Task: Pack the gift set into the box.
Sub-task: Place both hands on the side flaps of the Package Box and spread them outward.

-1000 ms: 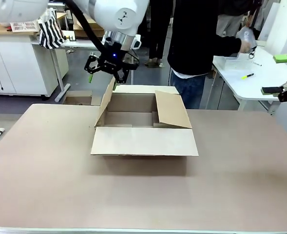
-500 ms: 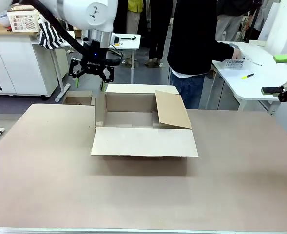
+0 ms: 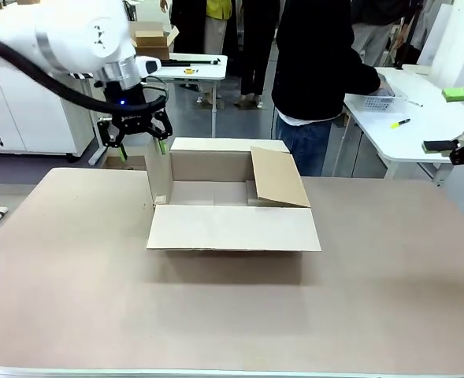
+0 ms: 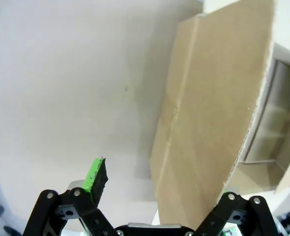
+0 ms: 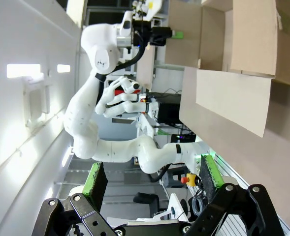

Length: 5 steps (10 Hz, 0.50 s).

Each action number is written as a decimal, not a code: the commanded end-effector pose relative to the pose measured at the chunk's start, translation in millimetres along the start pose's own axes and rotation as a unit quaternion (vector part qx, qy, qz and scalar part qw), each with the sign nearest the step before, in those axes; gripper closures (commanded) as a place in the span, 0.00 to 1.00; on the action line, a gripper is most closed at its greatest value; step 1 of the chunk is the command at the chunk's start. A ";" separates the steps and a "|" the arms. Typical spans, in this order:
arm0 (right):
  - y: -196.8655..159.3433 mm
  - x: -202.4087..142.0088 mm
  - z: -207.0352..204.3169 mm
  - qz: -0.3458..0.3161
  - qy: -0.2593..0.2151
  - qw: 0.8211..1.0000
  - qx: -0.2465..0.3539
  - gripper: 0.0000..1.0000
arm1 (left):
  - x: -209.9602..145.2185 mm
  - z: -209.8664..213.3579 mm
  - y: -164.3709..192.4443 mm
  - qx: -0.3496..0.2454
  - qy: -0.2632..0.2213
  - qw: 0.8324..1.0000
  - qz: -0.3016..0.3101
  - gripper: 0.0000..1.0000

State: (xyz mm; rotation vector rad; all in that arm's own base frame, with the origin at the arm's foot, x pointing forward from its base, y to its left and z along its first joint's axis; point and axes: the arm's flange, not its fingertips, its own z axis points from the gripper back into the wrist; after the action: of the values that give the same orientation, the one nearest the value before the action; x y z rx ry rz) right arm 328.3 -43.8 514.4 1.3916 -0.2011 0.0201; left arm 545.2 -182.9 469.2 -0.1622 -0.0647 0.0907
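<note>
The box (image 3: 232, 206) stands open in the middle of the table, and its inside looks bare. Its front flap lies flat toward me, its right flap leans inward, and its left flap (image 3: 161, 177) stands upright. My left gripper (image 3: 142, 150) hangs open at the top of that left flap. In the left wrist view the flap (image 4: 213, 113) rises between the fingers of the left gripper (image 4: 159, 201), closer to the right-hand one. My right gripper (image 3: 462, 148) is at the far right, off the table, and stands open (image 5: 152, 177). The gift set is out of view.
A person in a black top (image 3: 314, 63) stands behind the box, one hand at a clear basket (image 3: 376, 101) on a white side table (image 3: 421, 126). The brown table (image 3: 74, 276) spreads wide around the box. The box (image 5: 243, 39) also shows in the right wrist view.
My left gripper has moved left and down from above the box's back left corner. The left flap has swung from leaning inward to upright. The person's hand has dropped to the basket.
</note>
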 end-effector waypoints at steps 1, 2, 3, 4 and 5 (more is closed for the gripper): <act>1.7 3.1 -0.2 0.014 -0.001 1.000 0.009 0.00 | -17.7 1.8 32.8 -0.084 0.002 0.995 -0.053 0.00; 1.7 3.1 -0.2 0.014 -0.001 1.000 0.009 0.00 | -20.9 1.1 45.9 -0.115 -0.004 0.991 -0.065 0.00; 1.7 3.1 -0.2 0.014 -0.001 1.000 0.009 0.00 | -23.9 -0.4 57.9 -0.130 -0.010 0.990 -0.059 0.00; 1.7 3.1 -0.2 0.014 -0.001 1.000 0.009 0.00 | -27.3 -2.4 67.6 -0.145 -0.013 0.988 -0.059 0.00; 1.7 3.1 -0.2 0.014 -0.001 1.000 0.009 0.00 | -29.4 -6.8 77.6 -0.143 -0.009 0.989 -0.044 0.00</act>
State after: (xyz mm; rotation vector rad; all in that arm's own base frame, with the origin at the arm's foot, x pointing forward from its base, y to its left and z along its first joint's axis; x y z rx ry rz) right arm 328.3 -43.9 514.5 1.3916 -0.2013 0.0202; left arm 520.3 -120.1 456.5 -0.4236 -0.1013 -0.0123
